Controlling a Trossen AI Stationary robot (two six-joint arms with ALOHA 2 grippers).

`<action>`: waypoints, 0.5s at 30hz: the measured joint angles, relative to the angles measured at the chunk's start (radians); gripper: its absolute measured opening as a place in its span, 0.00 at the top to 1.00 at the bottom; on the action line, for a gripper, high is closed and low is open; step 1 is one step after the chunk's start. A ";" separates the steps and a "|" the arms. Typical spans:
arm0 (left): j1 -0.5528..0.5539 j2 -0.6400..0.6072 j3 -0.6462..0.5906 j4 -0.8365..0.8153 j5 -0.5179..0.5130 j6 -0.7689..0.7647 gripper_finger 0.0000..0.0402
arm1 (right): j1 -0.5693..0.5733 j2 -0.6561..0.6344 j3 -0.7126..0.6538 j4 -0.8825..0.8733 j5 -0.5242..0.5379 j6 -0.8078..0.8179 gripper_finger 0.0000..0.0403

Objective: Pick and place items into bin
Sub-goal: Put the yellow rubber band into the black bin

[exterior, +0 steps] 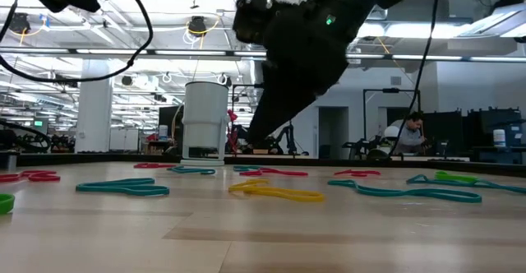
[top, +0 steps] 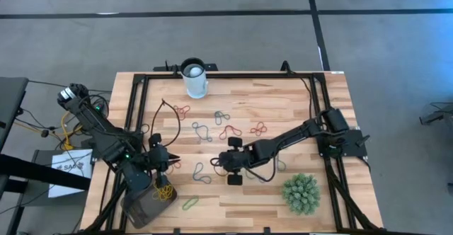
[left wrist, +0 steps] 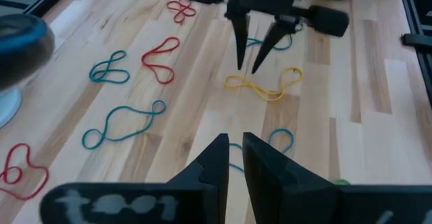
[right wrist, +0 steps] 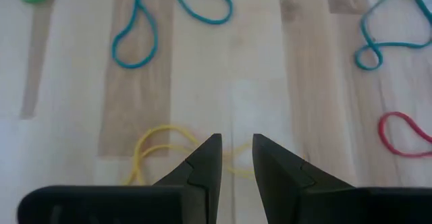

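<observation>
The right gripper (left wrist: 248,65) is hovering just above a yellow band (left wrist: 263,86) near the middle of the worktop (top: 283,100), its 2 fingers (right wrist: 202,163) standing slightly spread with nothing between them. The left gripper (top: 172,163) is waiting at the near left, beside the bin (top: 145,203), its fingers (left wrist: 219,160) parted by only a narrow gap and empty (some yellow bands seem to be lying at the bin's rim). Other bands, teal, red and green, are lying scattered flat across the wood. The yellow band looks thin, very light and limp, likely rubbery, so it will probably sag and could slip or spring away. I judge the best hold to be a pinch across one strand where the loops cross, fingertips pressed right down onto the wood.
</observation>
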State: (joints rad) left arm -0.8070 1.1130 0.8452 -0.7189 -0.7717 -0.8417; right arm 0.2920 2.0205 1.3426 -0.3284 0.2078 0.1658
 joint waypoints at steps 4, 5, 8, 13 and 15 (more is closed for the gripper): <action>0.000 0.000 0.000 0.002 -0.007 0.003 0.91 | -0.002 0.032 0.003 0.011 -0.040 -0.006 0.80; 0.000 0.000 0.000 0.001 -0.008 0.004 0.91 | -0.004 0.043 0.003 0.008 -0.050 -0.007 0.80; 0.000 0.000 0.000 -0.002 -0.008 0.005 0.91 | -0.006 0.064 -0.003 -0.008 -0.053 -0.007 0.80; 0.000 0.000 0.000 -0.001 -0.009 0.007 0.91 | -0.016 0.068 -0.001 -0.007 -0.052 -0.008 0.80; 0.000 0.000 0.000 -0.001 -0.010 0.008 0.91 | -0.023 0.076 0.000 -0.003 -0.053 -0.008 0.80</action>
State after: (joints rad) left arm -0.8070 1.1130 0.8452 -0.7200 -0.7818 -0.8341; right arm 0.2692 2.0964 1.3430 -0.3313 0.1546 0.1581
